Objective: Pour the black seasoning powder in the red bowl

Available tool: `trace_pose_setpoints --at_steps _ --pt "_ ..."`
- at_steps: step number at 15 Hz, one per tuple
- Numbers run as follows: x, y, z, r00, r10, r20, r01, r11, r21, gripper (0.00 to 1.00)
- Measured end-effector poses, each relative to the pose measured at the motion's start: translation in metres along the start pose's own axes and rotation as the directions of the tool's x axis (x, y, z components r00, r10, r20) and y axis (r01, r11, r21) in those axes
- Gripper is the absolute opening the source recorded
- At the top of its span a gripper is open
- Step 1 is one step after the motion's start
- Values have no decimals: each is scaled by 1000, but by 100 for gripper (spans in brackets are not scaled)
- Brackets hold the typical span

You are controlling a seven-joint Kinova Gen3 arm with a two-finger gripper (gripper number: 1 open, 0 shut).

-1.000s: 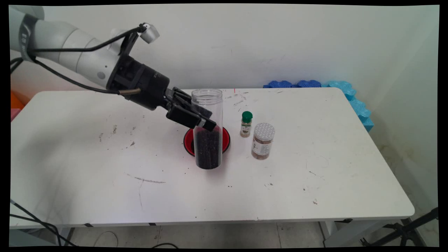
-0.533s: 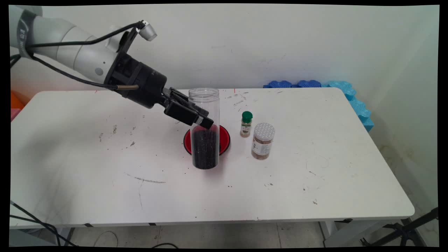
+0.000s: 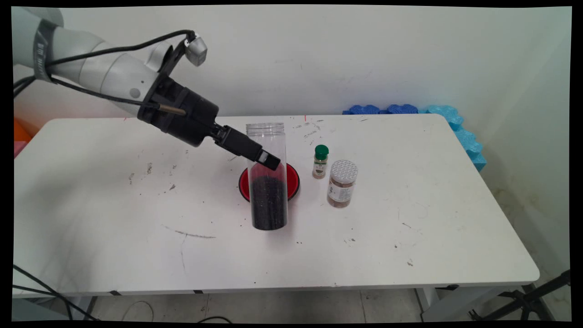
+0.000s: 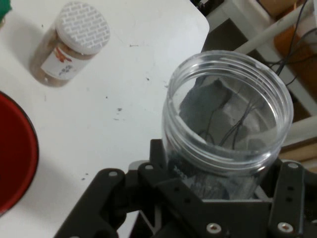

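My gripper (image 3: 268,161) is shut on a tall clear jar (image 3: 268,200), open at the top and about half full of dark grains. It grips the jar above mid height from the left. The jar stands upright in front of a red bowl (image 3: 293,181), its base at or just above the table (image 3: 114,205); I cannot tell which. In the hand view the jar's open mouth (image 4: 228,114) rises between the fingers of the gripper (image 4: 223,186), and the red bowl (image 4: 15,163) shows at the left edge.
Right of the bowl stand a small green-capped spice bottle (image 3: 320,161) and a brown-filled jar with a white perforated lid (image 3: 341,183), the latter also in the hand view (image 4: 69,42). Blue foam pieces (image 3: 455,123) lie along the table's far right corner.
The wrist has rolled, so the gripper's linkage now looks narrower. The jar, still held, has shifted lower in the picture, toward the table's near side.
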Motion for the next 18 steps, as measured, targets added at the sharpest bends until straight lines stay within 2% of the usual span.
trace_pose_setpoints --at_steps 2,5,12,14,18 --pt "0 -2 2 997 -73 -2 73 997 -6 0" --pt "0 -9 5 984 -177 -10 177 984 -4 0" --pt "-4 -23 14 931 -365 -13 365 931 -3 0" --pt "-6 -27 17 906 -423 -13 423 906 -10 0" --pt "-9 -36 20 832 -554 -23 554 833 -21 0"
